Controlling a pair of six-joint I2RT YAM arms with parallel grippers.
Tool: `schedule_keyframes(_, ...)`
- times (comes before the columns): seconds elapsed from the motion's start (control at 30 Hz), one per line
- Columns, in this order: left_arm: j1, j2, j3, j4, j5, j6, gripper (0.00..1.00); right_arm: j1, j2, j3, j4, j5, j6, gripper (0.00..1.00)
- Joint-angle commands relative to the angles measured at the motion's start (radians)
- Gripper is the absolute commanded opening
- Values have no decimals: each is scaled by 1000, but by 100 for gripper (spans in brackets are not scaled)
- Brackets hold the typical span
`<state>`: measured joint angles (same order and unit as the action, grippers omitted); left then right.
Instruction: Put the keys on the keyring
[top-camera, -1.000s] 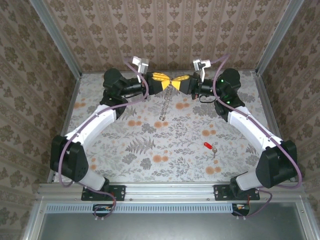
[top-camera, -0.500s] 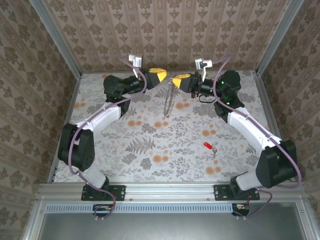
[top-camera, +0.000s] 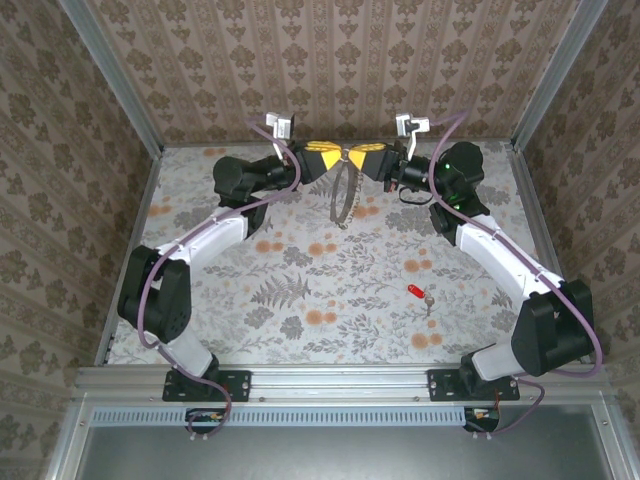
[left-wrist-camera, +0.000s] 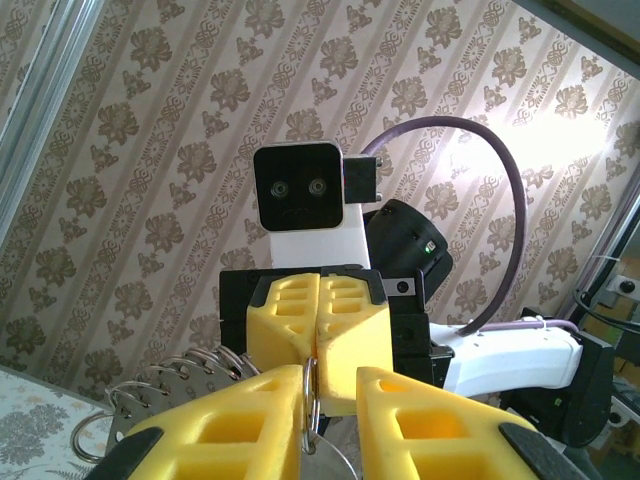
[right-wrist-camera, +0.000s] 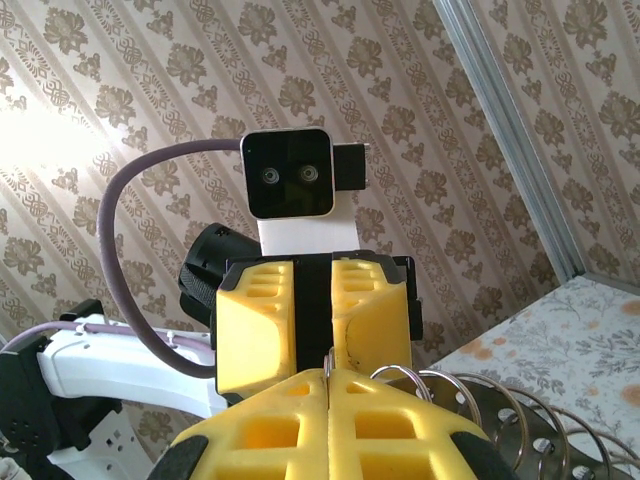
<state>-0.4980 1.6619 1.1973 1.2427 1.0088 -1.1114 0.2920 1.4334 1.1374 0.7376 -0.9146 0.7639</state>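
- The left gripper (top-camera: 325, 155) has been brought back against the right gripper (top-camera: 368, 158) after the two were parted half a second earlier. The keyring (top-camera: 342, 195), then draped from the right gripper alone, is now hung as a short loop just beneath the meeting fingertips.
- The right gripper is seen clenched, with a strand of the keyring pinched in the seam between its pads (right-wrist-camera: 270, 425). The rest of the keyring is fanned out just beside them.
- The left gripper's jaws are held narrowly parted. A thin loop of wire stands in the gap, but no pinch on it is shown.
- The key (top-camera: 415, 291) is left lying on the table (top-camera: 250, 300), well apart from both grippers. It lies back toward the arm bases, on the right gripper's side.
- The keyring is judged light, limp and prone to swing. It is best taken close to the strand being worked, with both grips kept near each other.
- The key is judged tiny and stiff, and easily lost from a loose grip. The red head is the part best taken.
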Motion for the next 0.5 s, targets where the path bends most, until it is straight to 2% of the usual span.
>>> schedule_keyframes(0.0,-8,-2,4,52,17,-12,21,-6,-14,3,66,31,16,0)
schedule_keyframes(0.47,-23,24,15,51,26,-13,22,-8,-13,3,72,29,25,0)
